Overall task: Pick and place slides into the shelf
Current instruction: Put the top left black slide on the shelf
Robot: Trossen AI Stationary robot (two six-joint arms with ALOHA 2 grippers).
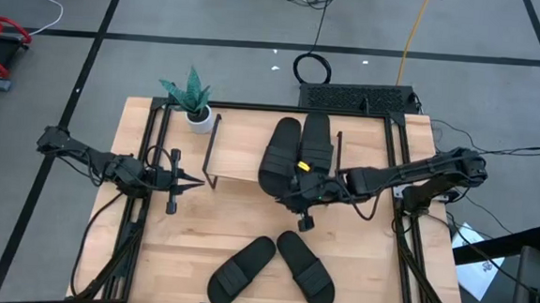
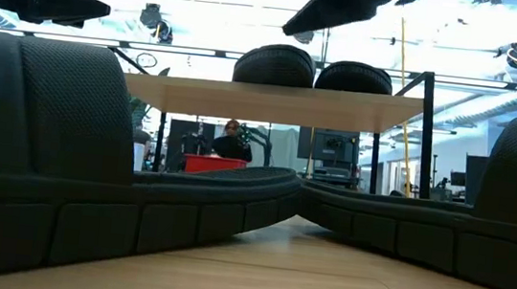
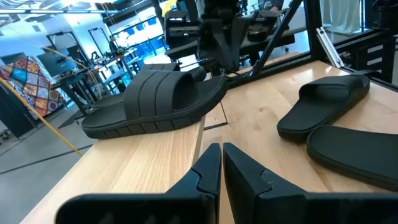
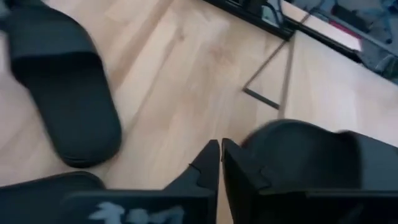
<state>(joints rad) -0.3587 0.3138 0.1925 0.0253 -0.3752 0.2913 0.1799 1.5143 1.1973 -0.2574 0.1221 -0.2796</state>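
Two slides (image 1: 296, 153) are sitting side by side on the shelf (image 1: 237, 159) top board, right under the right hand (image 1: 297, 193); two more slides (image 1: 272, 272) are lying on the bench (image 1: 199, 232), heels angled together, nearer the front edge than that hand. Right hand is hovering at the heel ends of the shelf pair, fingers pinched together, gripping nothing. Left hand (image 1: 193, 181) is waiting off the shelf's far side, fingers also closed narrow and empty.

Risk: with the hand this close to the heels, any swing toward the bench pair could be nudging a placed slide off the board.

Low view is showing an empty lower tier, hidden from above. Right wrist view is showing a gap between fingertips and the nearest slide.
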